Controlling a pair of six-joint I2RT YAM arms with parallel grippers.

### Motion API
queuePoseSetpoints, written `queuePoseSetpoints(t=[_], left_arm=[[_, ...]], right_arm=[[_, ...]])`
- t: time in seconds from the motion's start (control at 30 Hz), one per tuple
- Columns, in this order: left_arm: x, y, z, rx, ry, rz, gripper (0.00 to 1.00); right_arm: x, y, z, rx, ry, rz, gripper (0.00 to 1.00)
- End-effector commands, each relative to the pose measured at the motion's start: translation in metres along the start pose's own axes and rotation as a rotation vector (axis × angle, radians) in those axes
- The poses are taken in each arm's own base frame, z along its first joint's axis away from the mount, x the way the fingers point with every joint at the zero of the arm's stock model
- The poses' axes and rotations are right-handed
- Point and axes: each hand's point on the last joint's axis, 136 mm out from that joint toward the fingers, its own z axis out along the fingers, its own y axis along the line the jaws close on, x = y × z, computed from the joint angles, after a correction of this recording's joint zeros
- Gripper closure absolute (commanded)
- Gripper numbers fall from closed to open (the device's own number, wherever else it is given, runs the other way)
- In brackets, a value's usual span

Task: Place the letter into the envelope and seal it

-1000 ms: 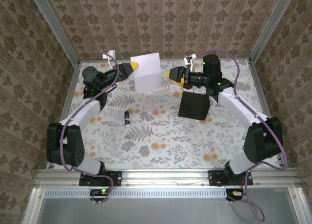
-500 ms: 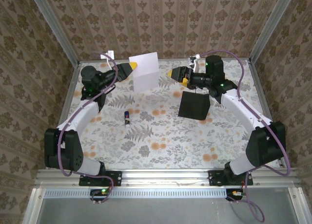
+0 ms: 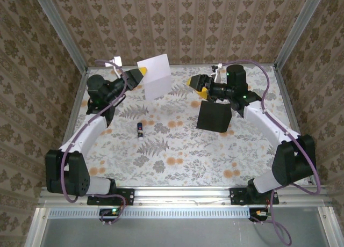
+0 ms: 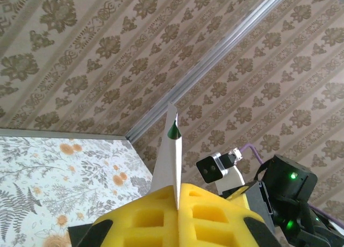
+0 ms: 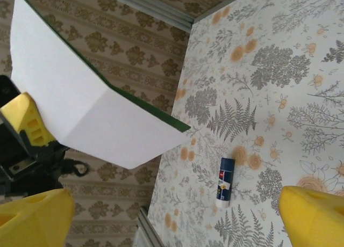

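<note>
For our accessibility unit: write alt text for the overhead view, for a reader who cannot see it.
The shut left gripper holds the white letter above a floral table, facing the open right gripper. The black envelope sits by the right gripper; a glue stick lies left of it.

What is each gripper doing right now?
Left gripper: closed on the letter, held in the air.
Right gripper: open, holding nothing.
</note>
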Motion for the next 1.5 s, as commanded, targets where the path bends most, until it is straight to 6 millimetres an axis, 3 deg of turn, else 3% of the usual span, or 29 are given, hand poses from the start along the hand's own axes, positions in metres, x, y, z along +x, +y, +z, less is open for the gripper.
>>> queuePoseSetpoints(t=[0.0, 0.17, 0.27, 0.5, 1.0, 1.23, 1.47], left_arm=[[-0.006, 0.000, -0.005, -0.052, -0.039, 0.060, 1.00], [-0.006, -0.004, -0.004, -0.091, -0.042, 0.100, 1.00], [-0.012, 0.005, -0.006, -0.149, -0.119, 0.049, 1.00], [-0.024, 0.005, -0.013, -0.216, -0.329, -0.079, 1.00], [-0.004, 0.006, -0.018, -0.229, -0.479, -0.344, 1.00], [-0.012, 0.001, -0.019, -0.201, -0.514, -0.373, 1.00], [0.000, -0.007, -0.007, -0.167, -0.492, -0.413, 1.00]], right_arm=[[-0.005, 0.009, 0.001, -0.022, -0.065, 0.063, 0.01], [-0.001, 0.008, 0.006, -0.006, -0.070, 0.095, 0.01], [0.001, 0.006, 0.011, -0.032, -0.094, 0.118, 0.01], [0.015, 0.009, 0.031, -0.153, -0.148, 0.156, 0.00], [0.021, 0.041, 0.070, -0.417, -0.215, 0.200, 0.00], [0.030, 0.037, 0.091, -0.419, -0.198, 0.219, 0.00], [0.026, 0.048, 0.101, -0.496, -0.199, 0.240, 0.00]])
